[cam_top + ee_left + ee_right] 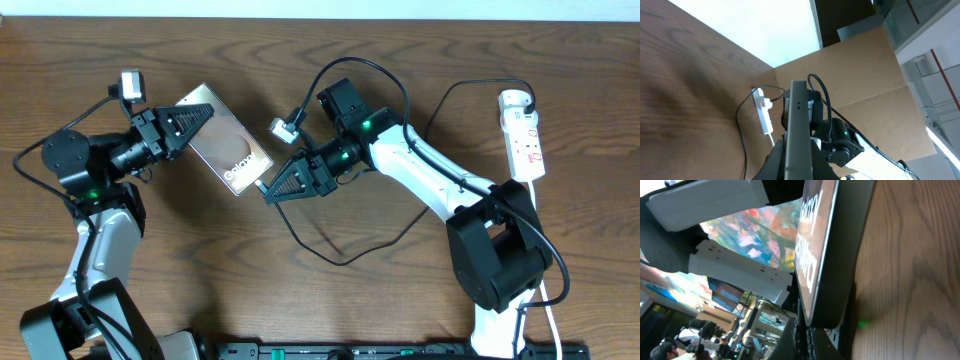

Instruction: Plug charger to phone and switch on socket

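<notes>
**Q:** How does the phone (232, 150) look, and where is it?

**A:** Glossy brownish-grey slab with white "Galaxy" lettering, angled between my grippers. My left gripper (205, 113) clamps its far end. My right gripper (268, 192) pinches the charger (340, 261) connector at its near end.

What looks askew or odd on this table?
The phone is angled diagonally, gripped at its upper end by the left tool, with the right tool touching its lower end. The charger cable sprawls in loose loops.
</notes>
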`<action>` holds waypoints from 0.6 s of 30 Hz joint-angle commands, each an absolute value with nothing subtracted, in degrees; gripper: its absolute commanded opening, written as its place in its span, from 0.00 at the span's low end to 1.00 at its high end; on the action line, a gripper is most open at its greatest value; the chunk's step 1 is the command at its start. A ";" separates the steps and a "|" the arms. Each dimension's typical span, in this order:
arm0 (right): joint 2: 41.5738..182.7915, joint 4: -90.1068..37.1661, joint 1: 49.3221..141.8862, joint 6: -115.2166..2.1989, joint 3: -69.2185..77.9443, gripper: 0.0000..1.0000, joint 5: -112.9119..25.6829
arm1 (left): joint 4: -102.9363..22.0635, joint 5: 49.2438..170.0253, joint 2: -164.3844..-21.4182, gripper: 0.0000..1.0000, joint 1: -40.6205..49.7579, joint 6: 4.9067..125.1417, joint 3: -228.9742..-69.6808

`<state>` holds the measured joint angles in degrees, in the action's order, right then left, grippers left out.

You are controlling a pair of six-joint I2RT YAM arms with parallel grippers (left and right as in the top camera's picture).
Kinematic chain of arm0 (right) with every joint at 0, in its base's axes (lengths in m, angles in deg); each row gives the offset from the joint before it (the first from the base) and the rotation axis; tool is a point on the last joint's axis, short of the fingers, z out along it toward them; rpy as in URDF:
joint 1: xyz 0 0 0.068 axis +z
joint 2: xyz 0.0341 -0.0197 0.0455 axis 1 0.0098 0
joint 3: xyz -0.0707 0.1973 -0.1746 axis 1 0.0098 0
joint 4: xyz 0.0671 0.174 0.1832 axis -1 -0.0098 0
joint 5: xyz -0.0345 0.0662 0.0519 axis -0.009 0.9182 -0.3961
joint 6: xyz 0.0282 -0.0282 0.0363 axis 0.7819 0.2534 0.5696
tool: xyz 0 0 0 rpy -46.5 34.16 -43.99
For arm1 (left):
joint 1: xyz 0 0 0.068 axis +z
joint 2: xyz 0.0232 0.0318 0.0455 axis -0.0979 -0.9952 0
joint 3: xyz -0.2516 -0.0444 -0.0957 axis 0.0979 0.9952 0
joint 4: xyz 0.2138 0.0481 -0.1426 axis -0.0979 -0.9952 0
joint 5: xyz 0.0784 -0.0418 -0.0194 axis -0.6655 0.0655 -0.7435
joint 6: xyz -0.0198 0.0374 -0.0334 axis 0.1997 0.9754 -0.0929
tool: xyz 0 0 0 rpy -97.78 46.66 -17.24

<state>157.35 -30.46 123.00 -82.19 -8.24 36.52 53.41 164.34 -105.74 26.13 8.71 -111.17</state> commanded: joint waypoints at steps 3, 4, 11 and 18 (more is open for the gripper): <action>156.69 -30.28 122.54 -81.80 -8.76 0.01 37.81 | 53.89 166.62 -104.74 0.07 25.50 9.56 -111.23; 156.69 -30.26 122.54 -81.78 -8.76 0.01 37.81 | 53.91 166.68 -104.74 0.07 25.45 9.58 -111.23; 156.69 -30.04 122.54 -81.78 -8.76 0.01 37.79 | 53.91 166.57 -104.74 0.07 24.86 10.00 -111.23; 156.69 -28.97 122.54 -80.88 -8.76 0.01 37.79 | 53.91 166.64 -104.74 0.07 23.29 11.70 -111.23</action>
<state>157.35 -29.87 123.00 -81.93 -8.24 36.31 53.45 163.53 -105.74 25.13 9.91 -111.17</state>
